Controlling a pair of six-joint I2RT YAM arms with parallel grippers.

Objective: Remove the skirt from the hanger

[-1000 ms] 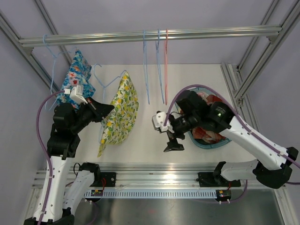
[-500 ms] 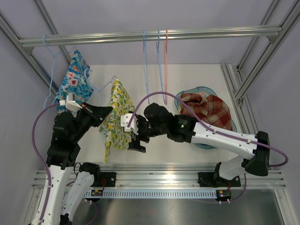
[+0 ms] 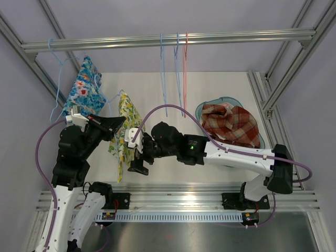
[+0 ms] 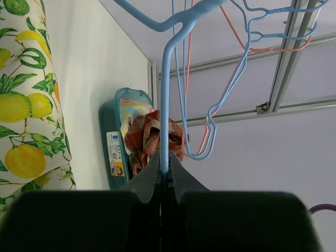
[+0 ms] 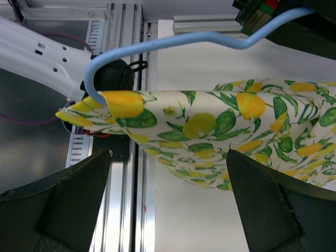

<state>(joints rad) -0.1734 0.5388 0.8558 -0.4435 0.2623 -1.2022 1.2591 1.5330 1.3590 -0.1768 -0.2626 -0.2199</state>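
A lemon-print skirt (image 3: 124, 132) hangs on a light blue hanger (image 3: 108, 97) left of centre. My left gripper (image 3: 118, 122) is shut on one arm of the hanger and holds it up; the skirt (image 4: 26, 105) drapes at the left of the left wrist view. My right gripper (image 3: 137, 160) is open just right of the skirt's lower part. In the right wrist view the skirt (image 5: 220, 126) hangs over the hanger's blue arm (image 5: 173, 42), above and between my spread fingers (image 5: 73, 199), without touching them.
A teal basin (image 3: 202, 108) holding a red plaid cloth (image 3: 231, 123) sits at the right. A blue floral garment (image 3: 84, 90) hangs at the far left. Empty blue and red hangers (image 3: 176, 73) hang from the metal rail (image 3: 157, 39).
My right arm has swung left from the basin to the lemon skirt, its gripper open. My left gripper has shifted the hanger and skirt slightly left.
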